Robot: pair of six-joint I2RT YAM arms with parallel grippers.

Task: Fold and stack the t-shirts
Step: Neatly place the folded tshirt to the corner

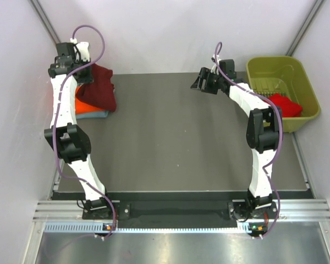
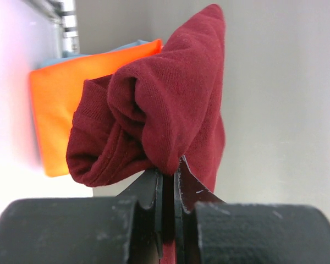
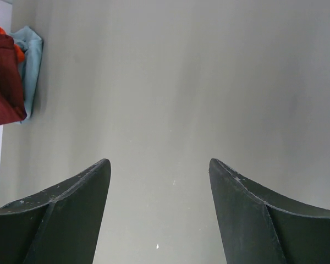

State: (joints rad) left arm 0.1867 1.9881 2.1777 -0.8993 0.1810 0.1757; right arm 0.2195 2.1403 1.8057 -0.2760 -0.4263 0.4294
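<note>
My left gripper (image 2: 170, 168) is shut on a fold of the dark maroon t-shirt (image 2: 159, 110) and holds it bunched above the stack at the table's far left. In the top view the maroon shirt (image 1: 99, 88) lies over the folded orange shirt (image 1: 83, 108), with the grey-blue shirt (image 1: 102, 114) underneath. The orange shirt (image 2: 66, 104) shows behind the maroon one in the left wrist view. The bright red t-shirt (image 1: 285, 104) lies crumpled in the bin. My right gripper (image 3: 159, 165) is open and empty over bare table, at the far middle right (image 1: 201, 82).
The olive-green plastic bin (image 1: 297, 69) stands at the far right edge. The dark grey table (image 1: 176, 143) lies between the arms. White walls close in on the left, back and right. The stack's edge shows at the top left of the right wrist view (image 3: 22, 71).
</note>
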